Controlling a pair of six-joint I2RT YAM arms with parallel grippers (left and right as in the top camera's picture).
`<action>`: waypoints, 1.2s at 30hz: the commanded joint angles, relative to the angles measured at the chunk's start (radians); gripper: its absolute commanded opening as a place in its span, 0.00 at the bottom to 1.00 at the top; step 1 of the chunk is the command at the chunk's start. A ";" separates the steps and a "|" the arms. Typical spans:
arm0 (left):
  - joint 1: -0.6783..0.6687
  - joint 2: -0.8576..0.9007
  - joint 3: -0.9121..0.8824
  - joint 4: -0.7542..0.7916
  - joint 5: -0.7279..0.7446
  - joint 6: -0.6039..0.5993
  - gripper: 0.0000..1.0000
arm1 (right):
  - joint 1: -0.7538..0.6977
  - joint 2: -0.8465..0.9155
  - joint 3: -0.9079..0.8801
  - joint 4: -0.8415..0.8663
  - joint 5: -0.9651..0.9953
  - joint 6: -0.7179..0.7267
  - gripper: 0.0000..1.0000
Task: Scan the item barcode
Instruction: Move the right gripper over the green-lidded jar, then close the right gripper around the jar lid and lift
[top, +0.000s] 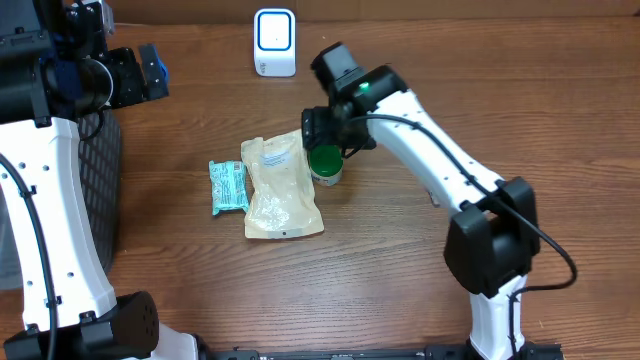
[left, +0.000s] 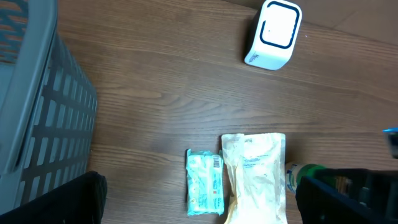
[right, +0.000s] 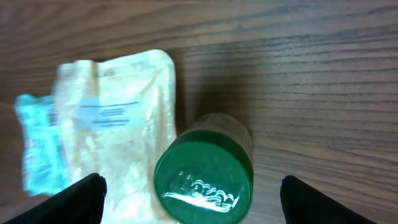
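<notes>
Your right gripper (right: 191, 190): jaws stood wide apart, held above the upright green-lidded round jar (right: 205, 174), just beside the cream plastic pouch (right: 118, 118). Your left gripper (left: 199, 202): jaws spread, empty. White box-shaped scanner (top: 274, 42): well apart from the jar.

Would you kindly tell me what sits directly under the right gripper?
A green-lidded jar stands upright on the table, below the open fingers of the right gripper and beside the beige pouch. Its lid covers most of its body, so no barcode shows.
</notes>
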 joint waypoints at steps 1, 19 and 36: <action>-0.007 -0.001 -0.003 0.002 0.001 0.023 0.99 | 0.002 0.018 0.000 0.012 0.069 0.022 0.87; -0.007 -0.001 -0.003 0.002 0.001 0.023 1.00 | 0.074 0.075 -0.027 -0.007 0.095 -0.012 0.75; -0.007 -0.001 -0.003 0.002 0.001 0.023 0.99 | 0.068 0.069 0.045 -0.098 0.101 -0.337 0.63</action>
